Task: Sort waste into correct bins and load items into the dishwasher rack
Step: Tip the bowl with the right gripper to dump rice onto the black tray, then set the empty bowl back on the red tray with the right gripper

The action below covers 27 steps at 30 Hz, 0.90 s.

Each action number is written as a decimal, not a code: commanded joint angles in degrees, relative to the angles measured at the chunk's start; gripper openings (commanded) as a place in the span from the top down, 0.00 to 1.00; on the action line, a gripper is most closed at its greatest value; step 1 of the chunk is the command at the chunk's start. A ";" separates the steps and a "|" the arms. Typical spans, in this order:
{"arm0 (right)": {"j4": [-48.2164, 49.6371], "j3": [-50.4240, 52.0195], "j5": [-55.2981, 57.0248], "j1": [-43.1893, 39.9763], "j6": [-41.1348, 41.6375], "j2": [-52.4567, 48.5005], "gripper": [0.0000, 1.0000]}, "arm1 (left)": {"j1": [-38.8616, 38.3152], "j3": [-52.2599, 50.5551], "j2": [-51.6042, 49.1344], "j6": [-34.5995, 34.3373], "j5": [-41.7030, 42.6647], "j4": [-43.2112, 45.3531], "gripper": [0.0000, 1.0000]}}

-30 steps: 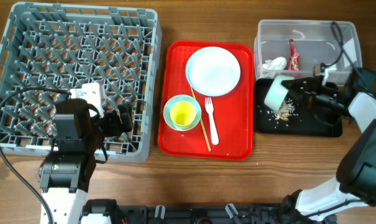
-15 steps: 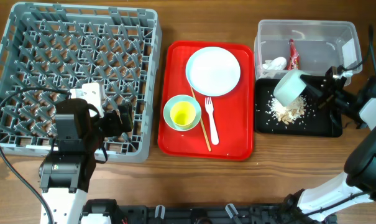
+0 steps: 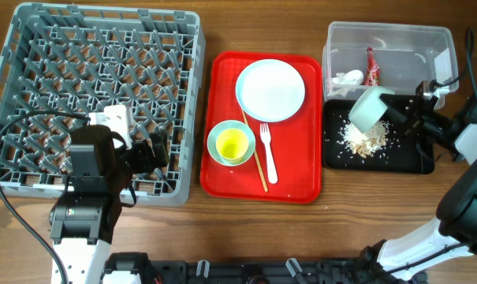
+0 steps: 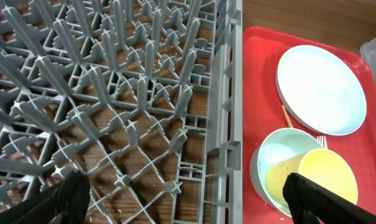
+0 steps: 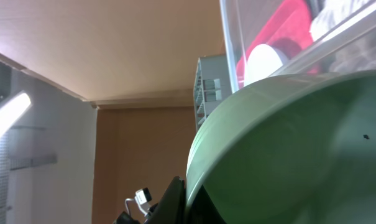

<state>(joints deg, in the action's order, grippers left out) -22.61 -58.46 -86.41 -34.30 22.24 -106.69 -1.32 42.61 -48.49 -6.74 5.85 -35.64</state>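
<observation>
Rack: left end of table; my left gripper hangs over its near right corner, fingers spread wide
Red tray: table centre
Tub: far right corner, holding wrapper and tissue
Black tray: against tub's near side, scraps heaped on it
Plate: red tray's far end
First bowl: red tray's near left, cup inside; fork and chopstick just beside
Second bowl: tilted over black tray, pinched by my right gripper
</observation>
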 commanded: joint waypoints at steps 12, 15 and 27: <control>-18.75 -1.14 30.03 10.25 -12.17 18.12 0.96 | 0.48 1.11 -0.07 -0.13 0.50 0.26 0.00; -17.77 -2.03 35.98 17.77 -12.46 25.49 0.95 | 0.48 1.11 -0.07 -0.13 0.50 0.26 0.00; -17.55 -20.70 65.11 48.78 -15.19 19.93 0.96 | 0.48 1.11 -0.07 -0.13 0.50 0.26 0.00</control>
<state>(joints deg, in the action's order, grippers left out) -41.41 -74.76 -27.70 12.01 9.82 -81.76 -1.32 42.63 -48.49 -6.74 5.85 -35.62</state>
